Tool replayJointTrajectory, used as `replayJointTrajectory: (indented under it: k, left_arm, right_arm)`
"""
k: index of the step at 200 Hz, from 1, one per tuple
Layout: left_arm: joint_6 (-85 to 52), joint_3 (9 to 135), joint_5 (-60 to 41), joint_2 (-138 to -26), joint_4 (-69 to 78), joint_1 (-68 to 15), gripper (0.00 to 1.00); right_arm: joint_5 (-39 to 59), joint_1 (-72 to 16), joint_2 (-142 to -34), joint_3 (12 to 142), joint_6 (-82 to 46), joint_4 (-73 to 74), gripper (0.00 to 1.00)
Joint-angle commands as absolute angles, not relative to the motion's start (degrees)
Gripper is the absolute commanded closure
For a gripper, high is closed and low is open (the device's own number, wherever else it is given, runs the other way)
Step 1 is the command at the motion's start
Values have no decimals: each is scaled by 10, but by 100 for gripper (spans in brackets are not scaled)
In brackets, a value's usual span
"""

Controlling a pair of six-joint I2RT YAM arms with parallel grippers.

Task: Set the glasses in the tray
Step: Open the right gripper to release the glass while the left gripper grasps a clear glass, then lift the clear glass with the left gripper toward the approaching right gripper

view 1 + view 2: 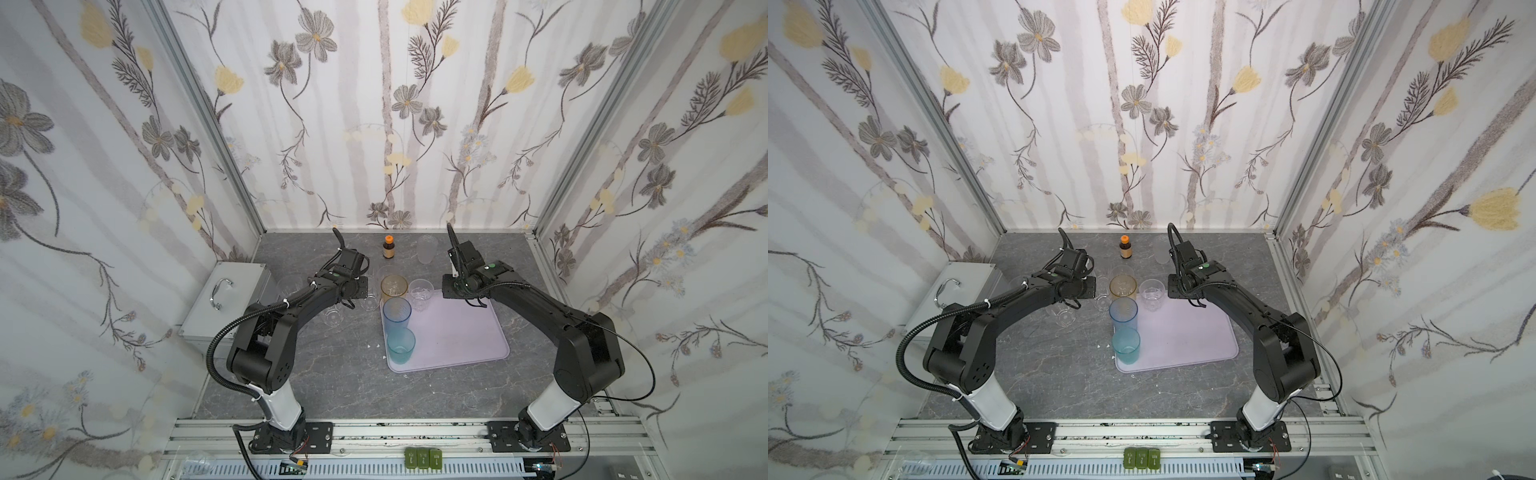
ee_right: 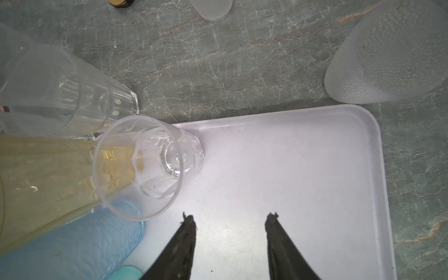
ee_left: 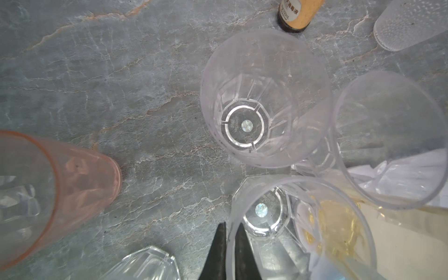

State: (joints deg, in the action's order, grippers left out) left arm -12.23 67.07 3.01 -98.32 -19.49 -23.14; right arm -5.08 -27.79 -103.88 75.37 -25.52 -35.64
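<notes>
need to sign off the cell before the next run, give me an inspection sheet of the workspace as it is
surface: grey marbled tabletop, a few white specks
job's things: lilac tray holds amber glass, blue glass, teal glass, clear tumbler; frosted glass, pink glass and more clear glasses stand off it
clutter: brown bottle, silver case
grippers: left gripper shut on the rim of a faceted glass; right gripper open, empty, above the tray
cables: black conduit along left arm, thin cable off right arm
surroundings: floral walls, aluminium rail in front
</notes>
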Motion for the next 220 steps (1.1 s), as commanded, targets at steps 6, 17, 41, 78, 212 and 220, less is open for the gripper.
replayJointTrajectory:
  k: [6,17,41,78,212,220]
  left_arm:
    - [-93,672,27,-961,-205,-231,100]
    - [-87,674,19,-949,-210,-230,100]
    - [-89,689,24,-916,-237,-230,100]
    - [-116,714,79,-861,-281,-230,100]
    - [-244,1011,153,-987,-265,-406,100]
    - [-246,1016,155,-992,-265,-415,100]
  right_arm:
    - [-85,-279,-1028,757,-268,-342,52]
    - [-92,-278,-1023,758,-270,-341,52]
    - [-98,-280,-1006,767,-278,-346,53]
    - [-116,-304,-959,770,-306,-348,55]
    - [-75,-368,-860,814,-427,-220,46]
    - [-80,-368,-865,817,-422,-220,47]
